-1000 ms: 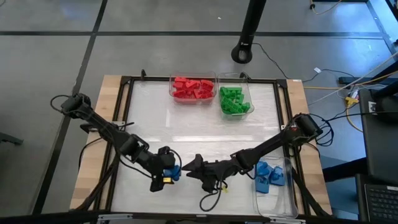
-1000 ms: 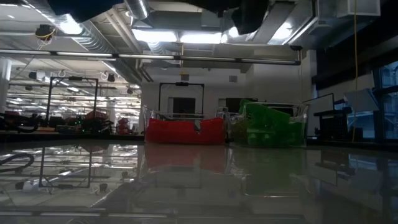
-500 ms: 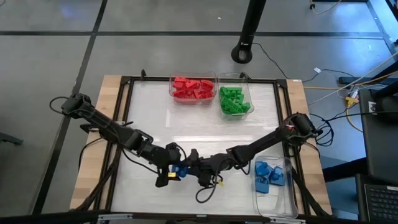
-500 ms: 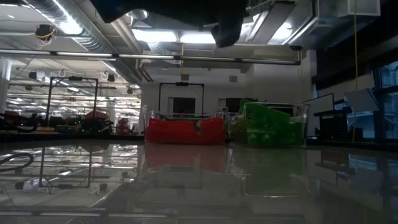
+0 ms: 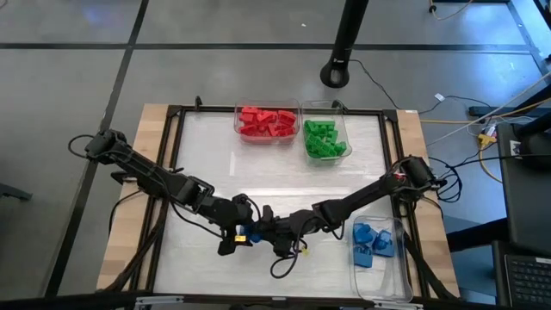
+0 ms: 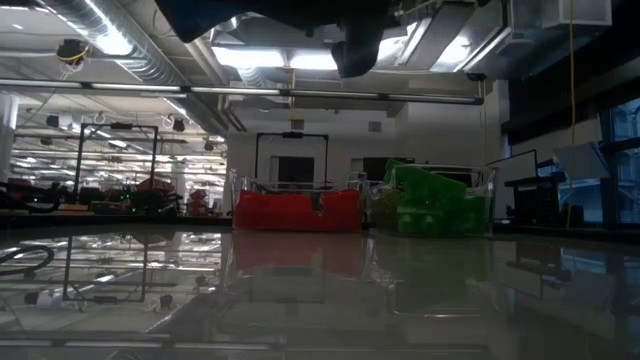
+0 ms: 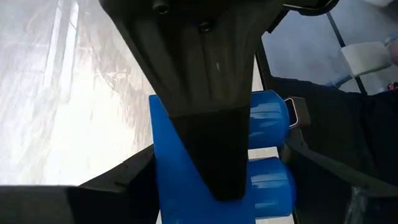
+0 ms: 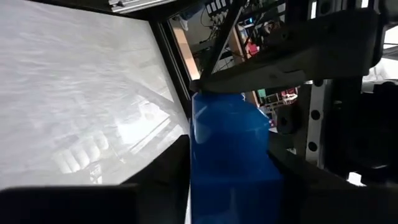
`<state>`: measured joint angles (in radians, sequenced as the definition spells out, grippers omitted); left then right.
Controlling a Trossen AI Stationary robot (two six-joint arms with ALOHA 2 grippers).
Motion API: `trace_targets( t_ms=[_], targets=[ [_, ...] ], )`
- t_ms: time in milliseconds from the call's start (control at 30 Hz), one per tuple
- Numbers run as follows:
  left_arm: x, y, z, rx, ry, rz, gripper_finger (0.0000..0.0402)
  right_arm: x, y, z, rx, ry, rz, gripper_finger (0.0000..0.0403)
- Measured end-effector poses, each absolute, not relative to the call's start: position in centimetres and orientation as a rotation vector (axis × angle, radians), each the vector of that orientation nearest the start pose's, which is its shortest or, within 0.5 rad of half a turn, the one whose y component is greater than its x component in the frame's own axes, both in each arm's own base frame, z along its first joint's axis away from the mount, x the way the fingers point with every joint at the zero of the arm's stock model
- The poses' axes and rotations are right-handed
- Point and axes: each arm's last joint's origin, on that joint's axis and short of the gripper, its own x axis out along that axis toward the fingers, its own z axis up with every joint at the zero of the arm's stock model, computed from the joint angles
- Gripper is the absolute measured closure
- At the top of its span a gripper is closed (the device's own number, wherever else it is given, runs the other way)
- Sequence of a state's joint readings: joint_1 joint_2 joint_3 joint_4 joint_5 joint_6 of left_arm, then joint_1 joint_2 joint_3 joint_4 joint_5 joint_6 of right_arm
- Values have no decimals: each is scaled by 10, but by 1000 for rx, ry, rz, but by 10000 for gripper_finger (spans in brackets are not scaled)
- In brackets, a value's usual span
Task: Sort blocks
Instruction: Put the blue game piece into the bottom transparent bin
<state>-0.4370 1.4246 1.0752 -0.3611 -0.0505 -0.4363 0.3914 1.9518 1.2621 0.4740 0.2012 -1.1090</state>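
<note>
Blue block (image 5: 246, 232) above table's (image 5: 275, 181) near-centre, clamped between left gripper (image 5: 238, 232) fingers (image 7: 211, 155). Right gripper (image 5: 261, 229) meets it from opposite side, fingers (image 8: 161, 168) flanking block, contact unclear. Red, green blocks in far bins.

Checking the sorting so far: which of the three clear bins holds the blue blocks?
The bin at the table's front right corner, beside the right arm, holds the blue blocks. The two bins at the far edge hold red blocks and green blocks.
</note>
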Motion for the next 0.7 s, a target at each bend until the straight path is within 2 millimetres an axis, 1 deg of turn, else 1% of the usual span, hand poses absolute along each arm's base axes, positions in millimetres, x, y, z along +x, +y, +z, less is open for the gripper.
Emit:
trace_targets(
  t_ms=[33, 67, 233, 333, 400, 467, 567, 700],
  targets=[
    [277, -128, 274, -235, 757, -214, 133, 408, 162, 218, -1169, 84, 282, 260],
    [277, -128, 274, -228, 756, -217, 133, 408, 162, 218, -1173, 90, 276, 263],
    [278, -126, 274, -213, 749, -194, 130, 408, 161, 217, -1200, 110, 267, 263],
    [278, -125, 276, -191, 734, -187, 115, 405, 162, 220, -1211, 143, 238, 263],
    [276, -123, 281, -190, 709, -185, 102, 400, 163, 223, -1227, 185, 231, 263],
    [270, -121, 287, -181, 703, -192, 93, 392, 167, 232, -1241, 213, 208, 263],
    [257, -119, 299, -173, 689, -200, 90, 375, 174, 252, -1259, 255, 170, 263],
    [234, -117, 317, -140, 637, -145, 92, 342, 181, 273, -1230, 386, 126, 263]
  ],
)
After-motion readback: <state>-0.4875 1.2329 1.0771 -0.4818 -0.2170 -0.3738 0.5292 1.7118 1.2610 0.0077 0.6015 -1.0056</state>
